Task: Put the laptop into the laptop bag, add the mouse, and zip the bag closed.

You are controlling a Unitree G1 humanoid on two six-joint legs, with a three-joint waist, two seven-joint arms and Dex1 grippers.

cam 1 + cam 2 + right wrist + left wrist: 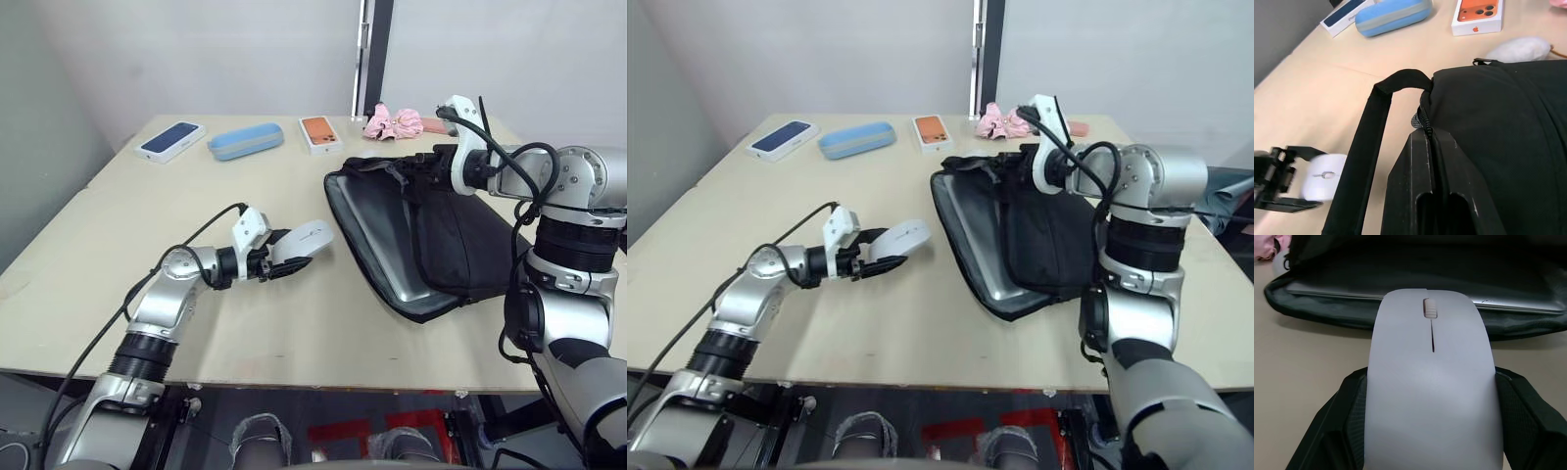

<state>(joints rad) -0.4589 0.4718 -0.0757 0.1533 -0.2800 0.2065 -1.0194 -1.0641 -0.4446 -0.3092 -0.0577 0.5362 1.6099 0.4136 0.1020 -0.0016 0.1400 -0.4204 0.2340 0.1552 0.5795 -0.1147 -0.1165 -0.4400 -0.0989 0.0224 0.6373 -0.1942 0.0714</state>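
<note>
The left gripper (286,257) is held low over the table (147,215), forearm stretched toward 2 o'clock, its black fingers (1342,426) clamped on either side of the mouse (302,239), which is carried level and clear of the surface, nose toward the laptop bag (431,230). The bag lies at 3 o'clock of the mouse, its mouth gaping, with the laptop (387,240) seen inside. The right gripper (1432,161) is raised over the bag's far edge, fingers pressed together on the black fabric by a handle (1371,137). Farther off, at 11 to 12 o'clock, a dark blue phone box (171,140), a light blue case (245,141) and an orange phone box (319,134) are lined up; no writing can be read.
</note>
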